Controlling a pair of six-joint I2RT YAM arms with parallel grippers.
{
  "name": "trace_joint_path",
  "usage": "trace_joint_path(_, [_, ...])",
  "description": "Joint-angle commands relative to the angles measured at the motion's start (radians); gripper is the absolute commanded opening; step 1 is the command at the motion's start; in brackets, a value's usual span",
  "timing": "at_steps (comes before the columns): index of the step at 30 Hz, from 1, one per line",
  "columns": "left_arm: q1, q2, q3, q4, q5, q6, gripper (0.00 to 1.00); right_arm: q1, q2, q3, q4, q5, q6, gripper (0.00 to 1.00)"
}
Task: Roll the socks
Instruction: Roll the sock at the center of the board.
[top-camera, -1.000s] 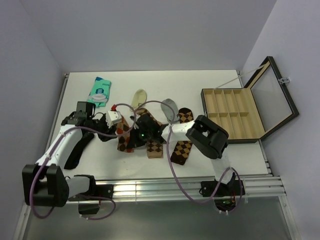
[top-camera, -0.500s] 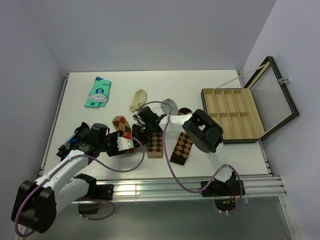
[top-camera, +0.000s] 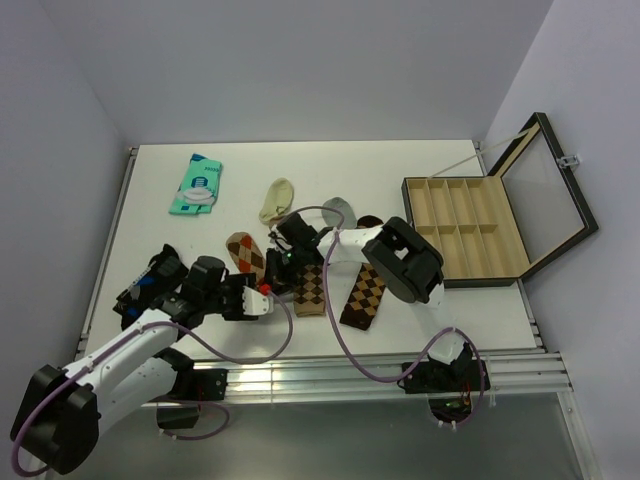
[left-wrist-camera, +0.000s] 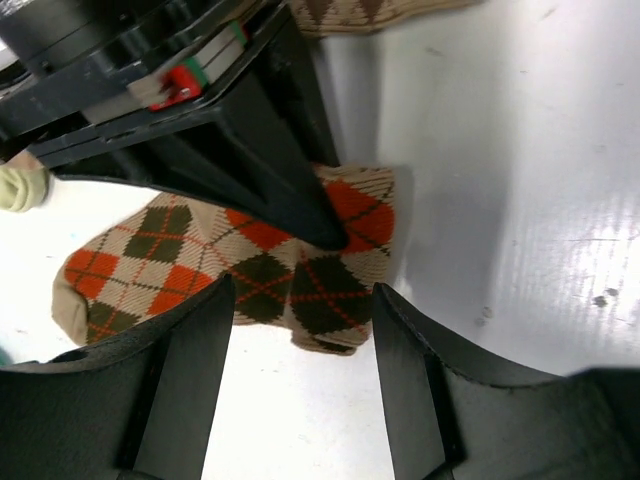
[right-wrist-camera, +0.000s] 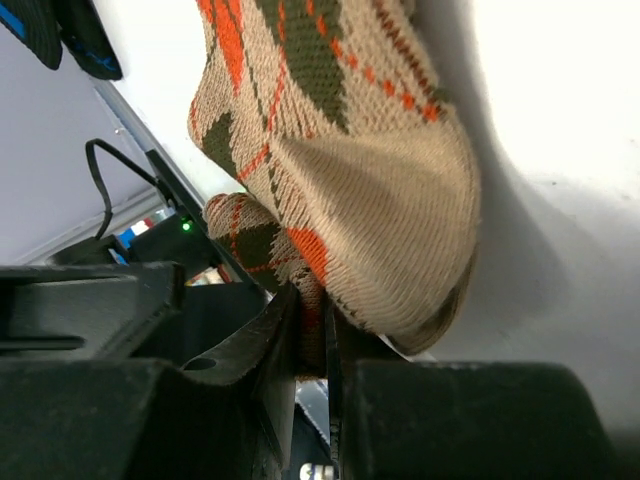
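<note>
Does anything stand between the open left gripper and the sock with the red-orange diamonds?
Nothing visible lies between them: the left gripper, open, frames one end of the red-orange sock, which lies on the bare table. However, the right gripper is shut on that same end, so it crowds the spot.

White table (top-camera: 400, 160): argyle socks (top-camera: 311, 287), teal packet (top-camera: 197, 185), open divided case (top-camera: 466, 232).
</note>
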Motion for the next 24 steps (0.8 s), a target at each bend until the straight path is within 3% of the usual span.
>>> trace_joint_path(1, [-0.019,-0.012,-0.016,-0.015,0.013,-0.013,0.62,-0.004,0.045,0.023,-0.014,0.002,0.027,0.0])
trace_joint_path(12, [-0.042,0.101,-0.004,0.04,-0.013,-0.04,0.61,-0.012,0.043,0.031,-0.025,0.002,0.023,0.0])
trace_joint_path(19, [-0.042,0.196,0.019,0.069,-0.039,-0.054,0.54,-0.013,0.019,-0.012,0.012,-0.008,0.033,0.0])
trace_joint_path(24, [-0.042,0.245,0.053,0.02,-0.036,-0.051,0.37,-0.015,-0.003,-0.039,0.041,-0.008,0.047,0.01])
